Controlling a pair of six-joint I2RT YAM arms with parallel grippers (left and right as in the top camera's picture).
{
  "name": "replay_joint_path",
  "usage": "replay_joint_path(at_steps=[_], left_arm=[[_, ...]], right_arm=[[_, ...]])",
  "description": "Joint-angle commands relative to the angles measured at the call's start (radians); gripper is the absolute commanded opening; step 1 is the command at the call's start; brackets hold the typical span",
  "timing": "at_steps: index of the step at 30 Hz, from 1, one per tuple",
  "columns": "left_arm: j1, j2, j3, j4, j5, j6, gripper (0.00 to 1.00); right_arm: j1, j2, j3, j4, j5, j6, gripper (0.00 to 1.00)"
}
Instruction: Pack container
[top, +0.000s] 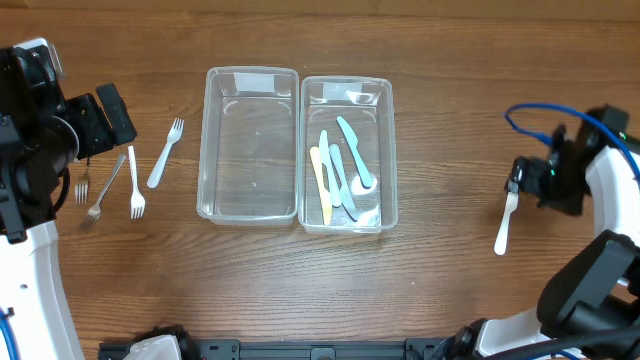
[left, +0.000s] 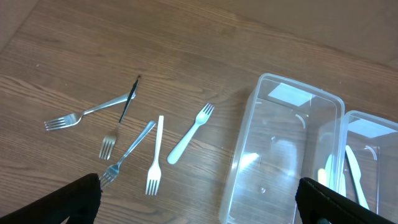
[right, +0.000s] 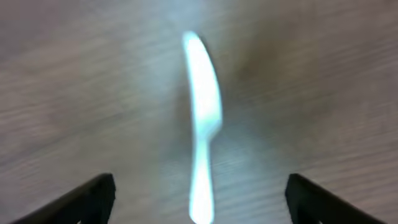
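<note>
Checking in from the remote station. The right claw (right: 200, 186) is spread wide, its two fingers (right: 81, 199) sitting out at the bottom corners of the wrist view, and it has hold of nothing. The white knife (right: 202, 124) lies on the wood in the gap between them, touching neither finger as far as I can see (that view is badly blurred, so I'm calling it a knife from its outline). From overhead, that knife sits on the table (top: 450, 290) just beside the claw, well to the right of both tubs.

The left claw (left: 199, 193) is also wide open and empty, hovering at the left side of the table over the fork pile.

The two clear tubs stand side by side in the middle, long sides touching or very nearly. The left tub (top: 250, 75) has nothing in it. The right tub (top: 390, 150) holds a handful of plastic knives (top: 340, 175): teal, pale blue and yellow ones, lying lengthwise and overlapping each other.

Left of the tubs are the forks. A white plastic fork (top: 165, 153) is nearest the left tub, a second white one (top: 134, 182) lies beside it, and three metal forks (left: 124, 155) lie further out, two of them crossed loosely over each other.
</note>
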Motion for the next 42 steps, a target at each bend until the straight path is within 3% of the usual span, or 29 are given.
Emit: replay_joint_path(at_steps=[1, 7, 15, 42], left_arm=[[0.008, 0.002, 0.014, 0.008, -0.008, 0.023, 1.0], [0.008, 0.002, 0.014, 0.02, -0.008, 0.023, 1.0], [0.008, 0.002, 0.014, 0.02, -0.008, 0.023, 1.0], [0.008, 0.002, 0.014, 0.019, -0.007, 0.023, 1.0]], right_arm=[[-0.056, -0.019, -0.098, 0.024, 0.0, 0.006, 0.93], [-0.073, -0.019, -0.204, 0.081, 0.001, -0.011, 0.92], [-0.014, -0.006, -0.206, 0.064, 0.103, -0.019, 0.93], [-0.002, 0.086, -0.281, 0.142, 0.067, -0.019, 0.94]])
